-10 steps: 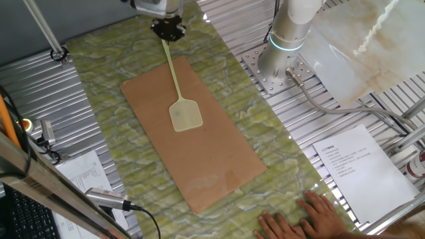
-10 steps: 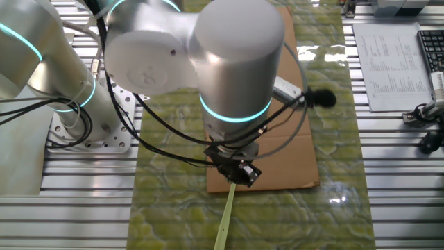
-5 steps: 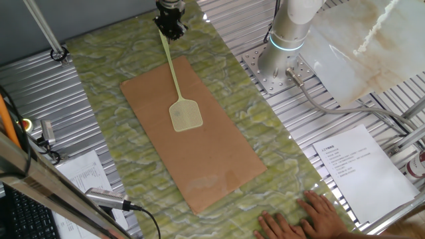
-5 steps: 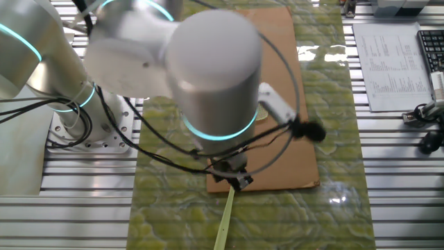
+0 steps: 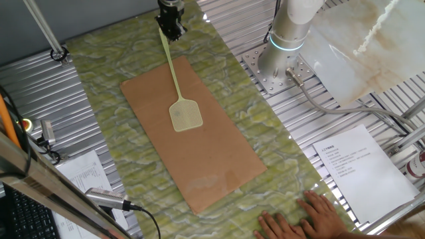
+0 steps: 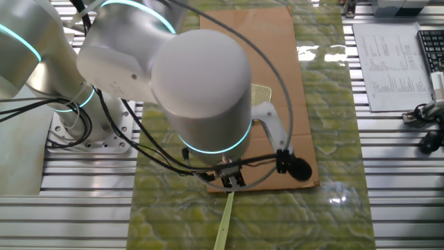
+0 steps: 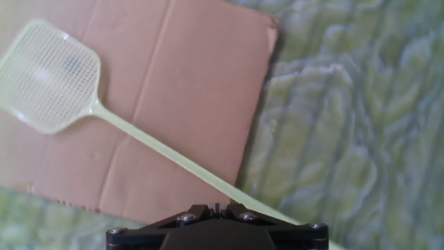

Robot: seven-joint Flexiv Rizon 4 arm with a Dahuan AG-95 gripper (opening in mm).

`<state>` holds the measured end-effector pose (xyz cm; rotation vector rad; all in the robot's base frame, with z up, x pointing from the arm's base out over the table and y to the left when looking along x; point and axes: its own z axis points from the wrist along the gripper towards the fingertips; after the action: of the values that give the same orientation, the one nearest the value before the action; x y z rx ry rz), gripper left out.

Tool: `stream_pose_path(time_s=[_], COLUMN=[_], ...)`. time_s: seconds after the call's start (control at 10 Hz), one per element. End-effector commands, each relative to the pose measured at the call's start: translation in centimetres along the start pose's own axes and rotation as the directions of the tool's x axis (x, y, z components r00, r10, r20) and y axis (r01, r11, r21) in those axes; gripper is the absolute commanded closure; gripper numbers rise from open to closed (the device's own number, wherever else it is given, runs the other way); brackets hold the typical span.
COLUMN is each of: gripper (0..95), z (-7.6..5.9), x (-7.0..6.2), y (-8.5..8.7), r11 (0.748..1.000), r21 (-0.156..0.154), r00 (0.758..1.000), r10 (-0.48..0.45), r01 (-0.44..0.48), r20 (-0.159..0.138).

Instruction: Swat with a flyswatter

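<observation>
The black tool (image 5: 170,25) had turned clearly and kept its tight hold on the handle end; the pale yellow-green plastic flyswatter (image 5: 180,106) still lay flat on the brown cardboard sheet (image 5: 212,159); no swat yet.

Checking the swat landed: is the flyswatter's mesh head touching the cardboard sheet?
Cannot tell. In one fixed view the flyswatter head overlaps the cardboard sheet, but no view shows contact or a gap plainly.

A glossy white-grey arm (image 6: 201,76) with glowing cyan joint rings, black cables, and a black claw (image 5: 170,25).
</observation>
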<state>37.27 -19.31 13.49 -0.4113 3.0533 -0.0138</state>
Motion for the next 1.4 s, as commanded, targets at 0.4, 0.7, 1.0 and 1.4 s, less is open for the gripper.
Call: stream_pose_path(time_s=[0.4, 0.7, 1.0, 1.4], gripper=[95.0, 95.0, 95.0, 95.0], z=[-0.43, -0.47, -0.49, -0.44], x=[0.19, 0.21, 0.22, 0.21], y=[-0.23, -0.41, -0.44, -0.56], r11=[0.987, 0.984, 0.978, 0.98], r21=[0.014, 0.01, 0.0, 0.0], r00=[0.985, 0.981, 0.976, 0.978], r10=[0.162, 0.178, 0.207, 0.198], r01=[-0.161, -0.178, -0.207, -0.198], r20=[-0.065, -0.076, -0.073, -0.064])
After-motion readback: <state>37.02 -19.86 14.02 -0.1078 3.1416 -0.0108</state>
